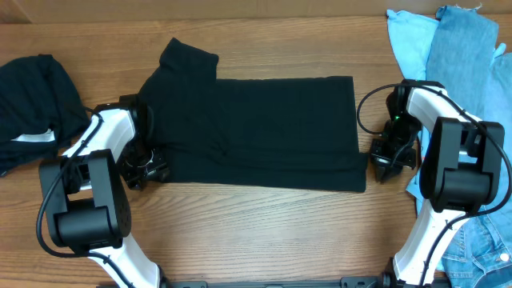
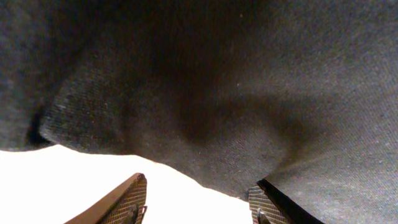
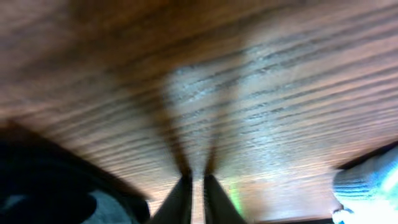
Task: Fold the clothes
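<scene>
The black T-shirt (image 1: 256, 132) lies flat across the middle of the wooden table (image 1: 264, 208), one short sleeve sticking out at its upper left. My left gripper (image 1: 144, 170) sits at the shirt's lower left corner. In the left wrist view the left gripper (image 2: 199, 200) is open, with dark fabric (image 2: 236, 87) just beyond the tips and touching the right finger (image 2: 268, 204). My right gripper (image 1: 382, 166) hovers just off the shirt's right edge. In its own view the right gripper (image 3: 198, 186) is shut over bare wood, holding nothing.
A crumpled black garment with a white label (image 1: 32, 104) lies at the far left. A light-blue garment (image 1: 412, 40) and a denim-blue one (image 1: 468, 48) are piled at the top right, with more denim running down the right side behind the right arm.
</scene>
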